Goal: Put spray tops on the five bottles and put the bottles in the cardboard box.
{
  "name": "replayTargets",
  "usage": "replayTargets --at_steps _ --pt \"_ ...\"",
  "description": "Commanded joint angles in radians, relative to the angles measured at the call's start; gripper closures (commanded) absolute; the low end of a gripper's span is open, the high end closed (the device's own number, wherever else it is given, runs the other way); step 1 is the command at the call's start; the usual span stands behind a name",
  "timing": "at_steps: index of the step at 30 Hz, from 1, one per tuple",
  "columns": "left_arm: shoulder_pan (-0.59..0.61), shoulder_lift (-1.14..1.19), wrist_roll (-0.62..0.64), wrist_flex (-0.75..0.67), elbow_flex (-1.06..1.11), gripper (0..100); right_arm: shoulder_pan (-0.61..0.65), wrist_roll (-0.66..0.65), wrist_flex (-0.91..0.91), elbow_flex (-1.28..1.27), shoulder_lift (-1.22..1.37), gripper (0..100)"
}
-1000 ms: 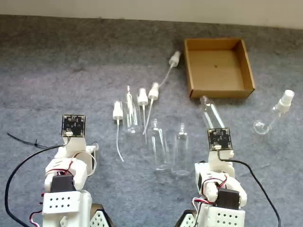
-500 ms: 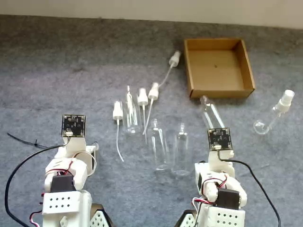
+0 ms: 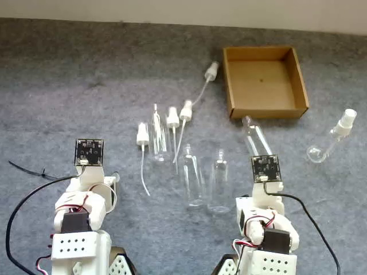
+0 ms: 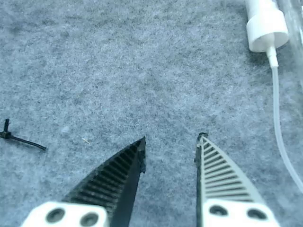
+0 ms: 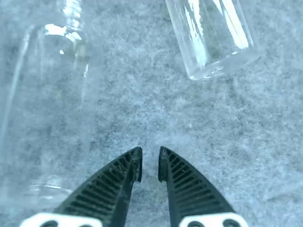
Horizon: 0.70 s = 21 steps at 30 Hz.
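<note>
Left gripper: jaws well apart, holding nothing, low over grey felt, spray top near.
Right gripper: barely open, holding nothing, arm folded back.
Obstacles: clear bottle just beside, second bottle ahead.
Cardboard box: far side, well apart.

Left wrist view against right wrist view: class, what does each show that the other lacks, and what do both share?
Left wrist view: a white spray top with its tube, a black cable tie, and the left gripper partly open. Right wrist view: a clear bottle on its side, a second bottle by its base, and the right gripper barely parted. Both: grey carpet, fingers holding nothing.
</note>
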State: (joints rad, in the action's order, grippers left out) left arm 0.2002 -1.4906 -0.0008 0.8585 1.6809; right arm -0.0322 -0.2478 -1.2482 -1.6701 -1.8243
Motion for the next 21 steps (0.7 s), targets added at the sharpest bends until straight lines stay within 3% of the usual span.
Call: replayTargets --at_steps 1,11,16,21 --pt "0.008 -0.01 0.009 0.003 0.025 83 -0.004 -0.011 -0.005 -0.128 -0.013 93.3" --pt "0.008 -0.01 0.009 0.003 0.025 83 0.005 -0.014 0.061 -0.128 -0.013 93.3" --pt "0.008 -0.01 0.009 0.003 0.025 83 -0.128 -0.281 0.166 -0.038 -0.015 93.2" --pt "0.008 -0.01 0.009 0.003 0.025 83 -0.216 -0.204 0.219 0.191 -0.007 93.2"
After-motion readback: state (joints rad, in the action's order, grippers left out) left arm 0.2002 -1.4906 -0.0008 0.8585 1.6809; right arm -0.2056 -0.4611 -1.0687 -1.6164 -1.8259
